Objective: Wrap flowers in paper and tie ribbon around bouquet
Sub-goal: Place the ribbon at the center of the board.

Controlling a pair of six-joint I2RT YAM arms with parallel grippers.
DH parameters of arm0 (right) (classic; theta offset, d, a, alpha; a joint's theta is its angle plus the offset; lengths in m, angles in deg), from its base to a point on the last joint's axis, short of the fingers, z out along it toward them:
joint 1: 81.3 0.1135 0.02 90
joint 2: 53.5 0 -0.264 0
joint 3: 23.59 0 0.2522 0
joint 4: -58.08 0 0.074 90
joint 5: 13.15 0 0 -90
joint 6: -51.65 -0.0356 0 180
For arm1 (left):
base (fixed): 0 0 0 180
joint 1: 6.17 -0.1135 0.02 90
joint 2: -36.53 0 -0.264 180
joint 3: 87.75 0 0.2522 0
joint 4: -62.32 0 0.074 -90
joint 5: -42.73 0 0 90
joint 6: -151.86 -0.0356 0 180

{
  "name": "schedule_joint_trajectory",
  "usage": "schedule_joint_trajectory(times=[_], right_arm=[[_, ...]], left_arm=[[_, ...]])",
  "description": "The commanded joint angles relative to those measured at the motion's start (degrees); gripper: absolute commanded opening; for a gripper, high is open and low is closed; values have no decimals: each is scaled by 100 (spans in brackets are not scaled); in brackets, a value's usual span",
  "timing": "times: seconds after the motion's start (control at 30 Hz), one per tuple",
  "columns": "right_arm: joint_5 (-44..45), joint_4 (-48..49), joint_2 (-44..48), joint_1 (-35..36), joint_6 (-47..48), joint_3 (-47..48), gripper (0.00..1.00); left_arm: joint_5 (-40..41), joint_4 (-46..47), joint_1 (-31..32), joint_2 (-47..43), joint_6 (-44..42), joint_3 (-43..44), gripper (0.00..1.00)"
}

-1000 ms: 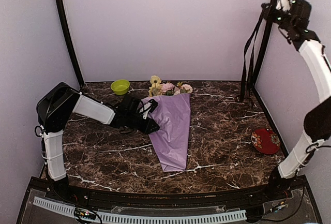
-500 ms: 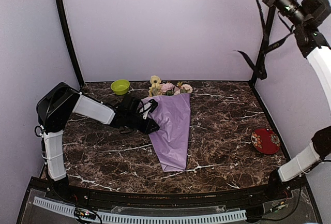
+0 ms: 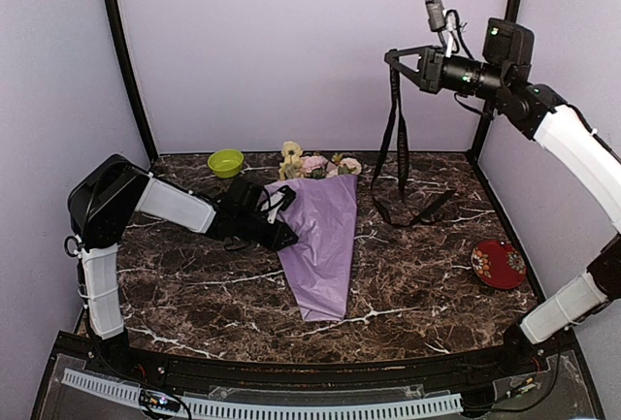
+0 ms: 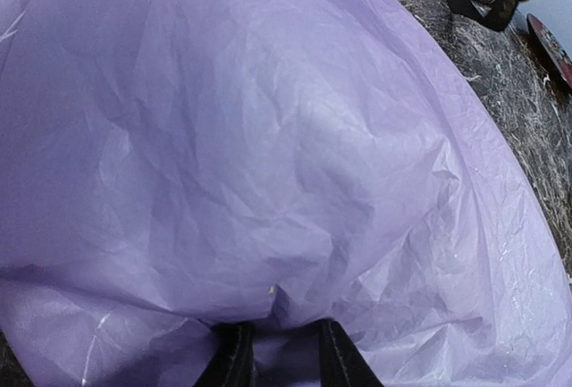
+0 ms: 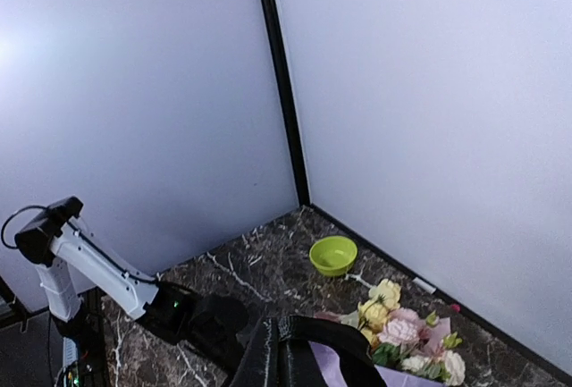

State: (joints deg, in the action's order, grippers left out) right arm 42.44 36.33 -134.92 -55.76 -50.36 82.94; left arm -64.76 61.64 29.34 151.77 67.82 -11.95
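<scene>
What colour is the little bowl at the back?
The bowl is lime green, clearest in the right wrist view.

Left arm (image 3: 175, 205) stretched low, left fingers (image 4: 234, 360) apparently pinching; right arm (image 3: 572, 144) raised high, right fingers (image 5: 265, 360) clamped tight.

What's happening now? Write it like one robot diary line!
left pincer: gripping paper edge | right pincer: raised, shut on ribbon | ribbon: hangs onto table

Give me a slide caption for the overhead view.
Right hand holds the ribbon aloft; left hand grips the lilac bouquet on the table.
</scene>
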Motion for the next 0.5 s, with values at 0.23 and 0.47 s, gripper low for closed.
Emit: schedule_joint_trajectory(times=[0.23,0.47], right_arm=[[-584,-1441,-33,1812,1465,-2421,0],[2002,-2551,-644,2365,971,-2362,59]], left_arm=[[795,-1394,-176,216,-127,-155,27],[661,-1264,-176,262,-33,-161,27]])
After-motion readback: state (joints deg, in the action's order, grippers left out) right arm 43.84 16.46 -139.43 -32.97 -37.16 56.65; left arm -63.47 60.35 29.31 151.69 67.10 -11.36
